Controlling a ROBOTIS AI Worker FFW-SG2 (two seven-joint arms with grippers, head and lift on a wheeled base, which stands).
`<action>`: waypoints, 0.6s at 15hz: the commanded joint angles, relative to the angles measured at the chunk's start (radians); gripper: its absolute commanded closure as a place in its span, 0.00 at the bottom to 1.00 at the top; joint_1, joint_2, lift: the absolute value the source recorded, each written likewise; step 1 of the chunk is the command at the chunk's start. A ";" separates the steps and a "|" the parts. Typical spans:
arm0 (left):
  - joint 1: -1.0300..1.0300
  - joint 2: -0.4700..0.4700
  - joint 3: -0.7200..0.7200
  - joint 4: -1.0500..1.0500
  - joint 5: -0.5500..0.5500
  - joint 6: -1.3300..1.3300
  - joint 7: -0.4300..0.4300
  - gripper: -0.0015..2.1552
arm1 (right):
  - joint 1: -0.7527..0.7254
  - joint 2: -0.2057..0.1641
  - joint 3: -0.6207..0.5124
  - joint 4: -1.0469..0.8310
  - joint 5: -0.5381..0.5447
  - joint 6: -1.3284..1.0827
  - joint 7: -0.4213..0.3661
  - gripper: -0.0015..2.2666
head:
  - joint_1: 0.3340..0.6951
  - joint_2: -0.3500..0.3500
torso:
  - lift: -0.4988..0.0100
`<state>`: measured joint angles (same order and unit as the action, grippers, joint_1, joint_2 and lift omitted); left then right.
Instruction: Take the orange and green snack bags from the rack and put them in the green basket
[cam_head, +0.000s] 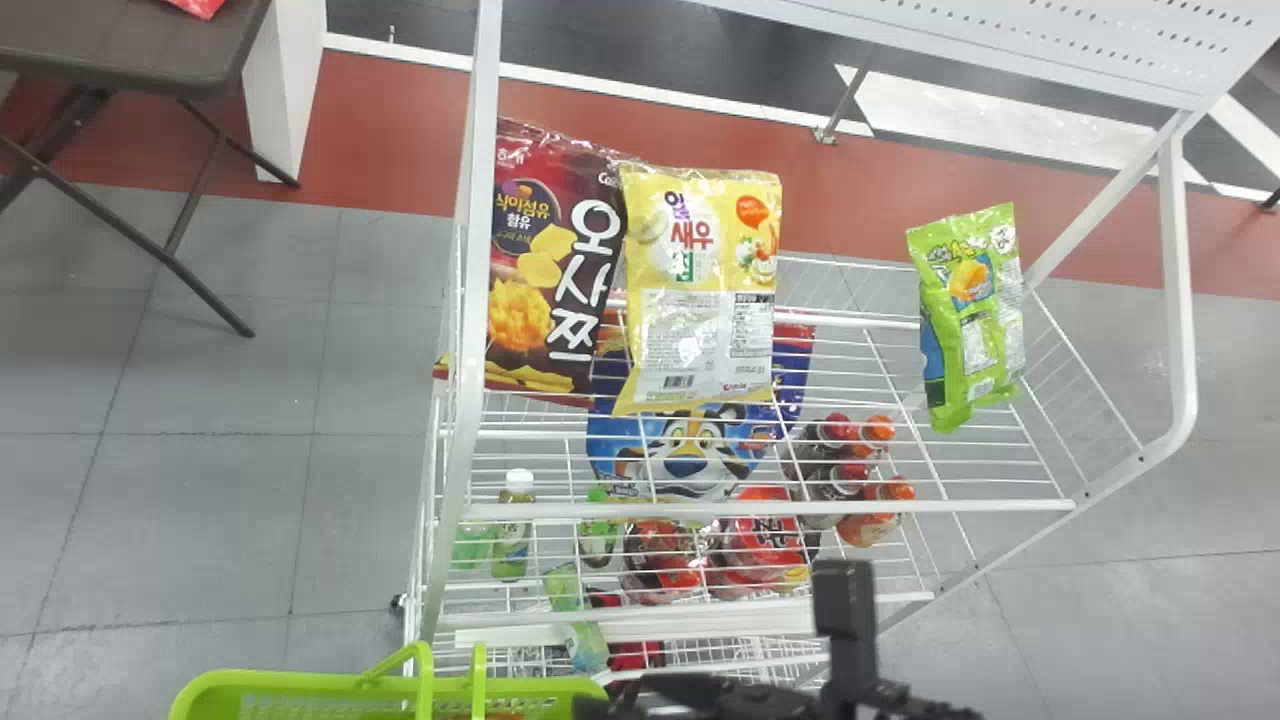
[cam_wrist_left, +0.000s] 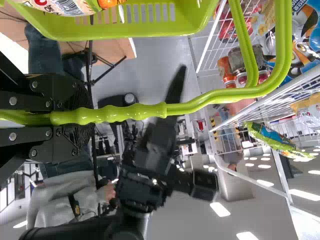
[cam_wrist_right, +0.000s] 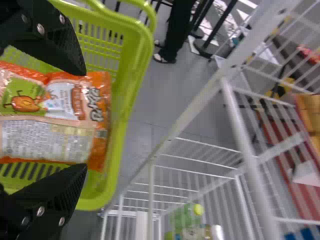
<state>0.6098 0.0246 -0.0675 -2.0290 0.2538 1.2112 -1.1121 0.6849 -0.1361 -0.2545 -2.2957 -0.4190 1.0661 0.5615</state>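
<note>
In the head view my right gripper (cam_head: 845, 625) is low, right of the green basket (cam_head: 300, 682). In the right wrist view my right gripper (cam_wrist_right: 80, 122) stands open over the basket (cam_wrist_right: 131, 75), fingers wide apart. An orange snack bag (cam_wrist_right: 60, 105) lies inside it, held by neither finger. The green snack bag (cam_head: 968, 310) leans on the rack's upper shelf at the right, apart from the other bags; the left wrist view also shows this green bag (cam_wrist_left: 272, 137). My left gripper (cam_wrist_left: 82, 119) is shut on the basket's handle (cam_wrist_left: 125, 112).
A red-black bag (cam_head: 550, 270) and a yellow bag (cam_head: 700, 280) stand on the rack's left side. Bottles and other packs fill lower shelves. The white rack frame (cam_head: 1180, 300) rises beside the green bag. A dark table (cam_head: 130, 40) stands at the back left.
</note>
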 joint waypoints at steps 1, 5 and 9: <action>0.001 0.000 0.000 0.000 0.001 0.000 -0.002 0.99 | 0.001 0.012 -0.089 -0.065 -0.021 -0.110 -0.002 0.03 | 1.00 0.00 | 0.98; 0.002 0.001 -0.003 -0.004 0.001 0.000 -0.003 0.99 | -0.031 0.041 -0.220 -0.060 -0.029 -0.484 -0.026 0.03 | 1.00 0.00 | 0.98; 0.010 0.003 -0.003 -0.010 0.002 -0.003 -0.008 0.99 | -0.125 0.044 -0.312 0.036 -0.037 -0.610 -0.049 0.04 | 1.00 0.00 | 0.98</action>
<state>0.6166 0.0274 -0.0704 -2.0364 0.2561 1.2101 -1.1195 0.6010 -0.0929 -0.5330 -2.3077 -0.4530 0.4939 0.5144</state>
